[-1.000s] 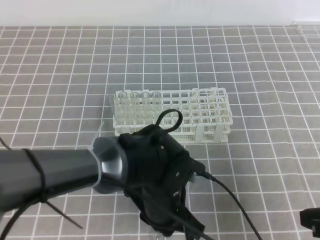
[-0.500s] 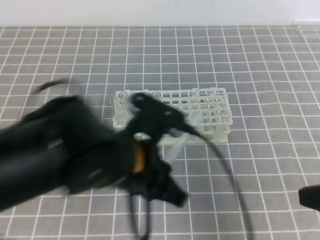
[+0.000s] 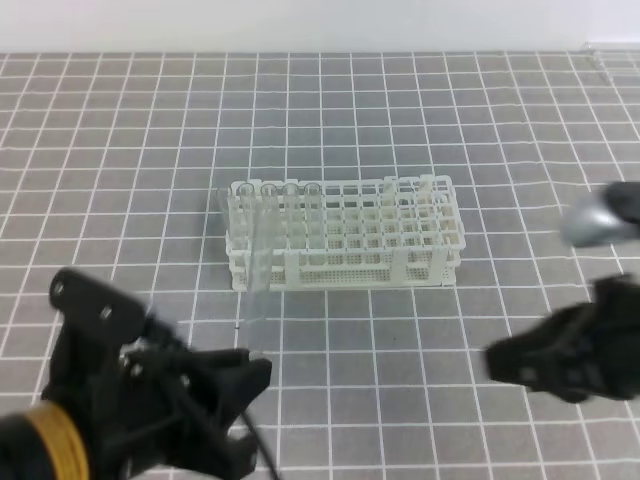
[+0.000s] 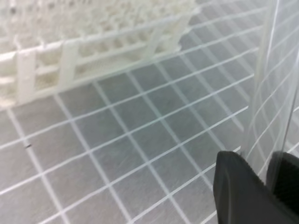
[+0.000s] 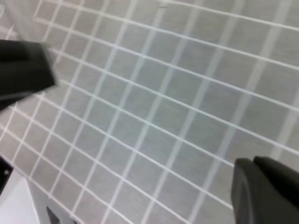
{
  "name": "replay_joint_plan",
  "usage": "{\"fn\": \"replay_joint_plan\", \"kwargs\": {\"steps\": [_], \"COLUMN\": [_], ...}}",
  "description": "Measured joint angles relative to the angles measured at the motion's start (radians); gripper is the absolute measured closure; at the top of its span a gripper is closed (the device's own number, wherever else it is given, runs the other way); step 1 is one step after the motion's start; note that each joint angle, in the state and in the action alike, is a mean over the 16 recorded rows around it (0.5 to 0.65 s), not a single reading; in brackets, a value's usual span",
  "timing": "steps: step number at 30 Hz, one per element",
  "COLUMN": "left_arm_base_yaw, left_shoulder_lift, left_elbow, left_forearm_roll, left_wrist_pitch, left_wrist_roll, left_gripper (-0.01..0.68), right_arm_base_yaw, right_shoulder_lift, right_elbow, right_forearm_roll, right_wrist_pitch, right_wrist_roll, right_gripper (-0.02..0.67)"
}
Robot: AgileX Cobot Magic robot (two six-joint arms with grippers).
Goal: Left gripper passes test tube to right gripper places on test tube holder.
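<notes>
- Exterior high view: the left gripper [image 3: 225, 385] sits low in front of the test tube holder [image 3: 400, 262], clamped on the test tube [image 3: 258, 262], which stands upright, top free for a handover
- Right gripper [image 3: 520, 362] is open and empty, well apart from the tube

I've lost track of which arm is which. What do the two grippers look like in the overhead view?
The left gripper is black and blocky, with a yellow-orange band at the frame's lower left. The right gripper is black too, blurred, with a rounded silver-grey part above it.
</notes>
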State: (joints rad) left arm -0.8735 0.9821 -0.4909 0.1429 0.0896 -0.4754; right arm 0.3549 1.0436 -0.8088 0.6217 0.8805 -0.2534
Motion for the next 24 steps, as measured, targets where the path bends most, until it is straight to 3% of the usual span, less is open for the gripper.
{"fn": "replay_joint_plan", "kwargs": {"steps": [12, 24], "left_arm_base_yaw": [0.009, 0.01], "left_shoulder_lift": [-0.048, -0.035], "left_elbow": [0.202, 0.229], "left_forearm_roll": [-0.012, -0.053], "left_wrist_pitch": [-0.413, -0.547], "left_wrist_roll": [0.068, 0.179], "left_gripper": [0.639, 0.633], "right_arm_base_yaw": [0.386, 0.645], "right_shoulder_lift": [0.11, 0.026], "right_elbow": [-0.108, 0.139], "right_forearm_roll": [-0.159, -0.248], "right_wrist_pitch": [-0.364, -1.151], "right_wrist_roll": [0.058, -0.027], "right_gripper": [0.662, 0.659]}}
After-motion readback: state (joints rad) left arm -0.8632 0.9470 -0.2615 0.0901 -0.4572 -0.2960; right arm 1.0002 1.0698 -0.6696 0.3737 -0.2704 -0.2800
